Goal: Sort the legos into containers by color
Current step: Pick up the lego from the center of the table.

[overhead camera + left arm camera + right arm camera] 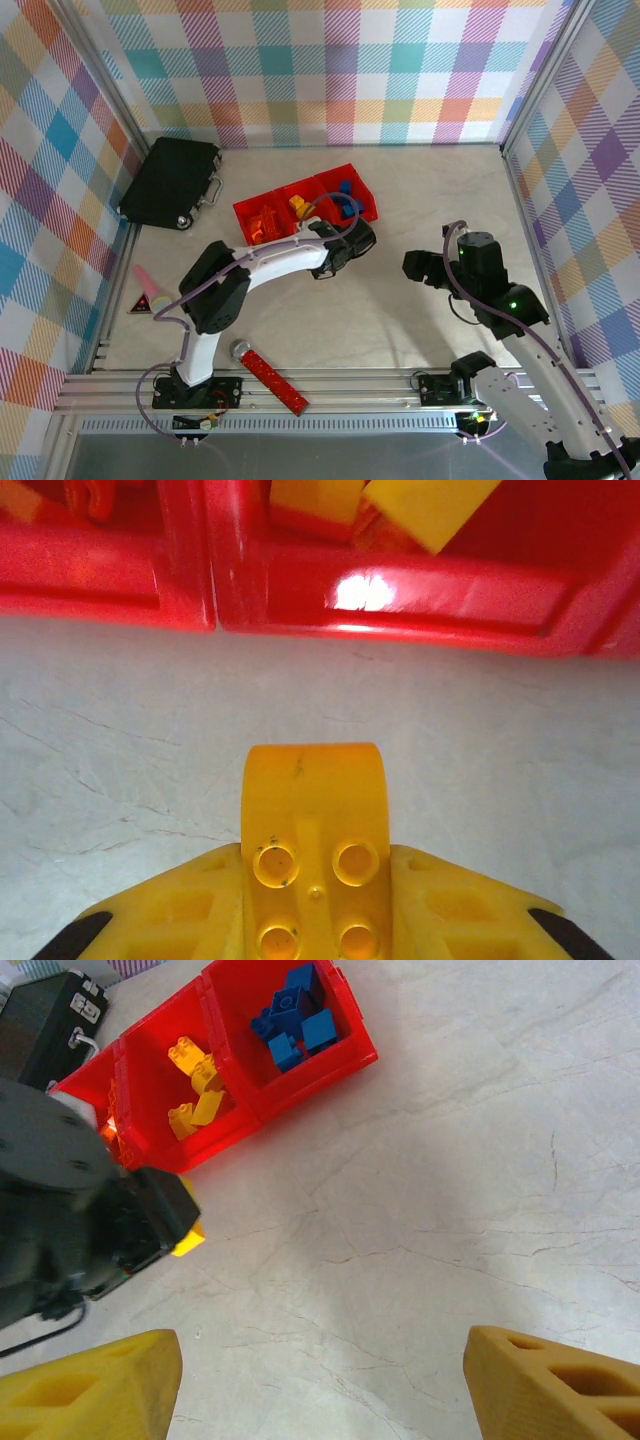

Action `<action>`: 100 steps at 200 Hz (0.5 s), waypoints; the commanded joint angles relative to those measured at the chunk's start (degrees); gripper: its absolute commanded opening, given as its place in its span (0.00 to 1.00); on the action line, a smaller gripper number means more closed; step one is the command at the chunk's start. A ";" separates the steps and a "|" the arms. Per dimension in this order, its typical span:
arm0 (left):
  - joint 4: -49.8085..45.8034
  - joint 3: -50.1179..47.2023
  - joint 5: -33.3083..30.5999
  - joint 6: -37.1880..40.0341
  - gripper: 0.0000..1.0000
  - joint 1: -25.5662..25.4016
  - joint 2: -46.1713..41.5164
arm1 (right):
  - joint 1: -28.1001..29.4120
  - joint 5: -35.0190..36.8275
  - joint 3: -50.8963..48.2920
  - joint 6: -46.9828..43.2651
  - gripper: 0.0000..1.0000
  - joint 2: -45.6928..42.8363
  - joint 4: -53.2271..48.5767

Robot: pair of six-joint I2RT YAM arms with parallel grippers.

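My left gripper (315,905) is shut on an orange-yellow curved lego (315,800), studs up, just above the table in front of the red containers (400,600). From above, this gripper (342,250) sits at the near edge of the containers (262,208). The three bins (310,1085) hold orange pieces (265,225) on the left, yellow legos (195,1090) in the middle and blue legos (295,1015) on the right. My right gripper (320,1380) is open over bare table with nothing between its fingers. It hangs to the right of the bins (420,268).
A black case (170,180) lies at the back left. A red bar with a silver round end (272,375) rests by the near rail. A pink object (150,288) lies at the left edge. Plaid walls enclose the table.
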 commanded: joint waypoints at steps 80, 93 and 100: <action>-7.18 11.69 -2.38 21.51 0.27 7.58 -7.80 | -0.29 -2.40 0.70 1.29 0.75 -0.83 -1.96; -6.69 13.36 -1.69 23.55 0.27 9.96 -6.70 | -0.25 -2.46 0.93 1.19 0.75 -1.07 -2.61; -6.79 14.40 -1.20 24.24 0.28 11.16 -5.76 | -0.27 -2.41 1.11 1.18 0.75 -1.25 -3.10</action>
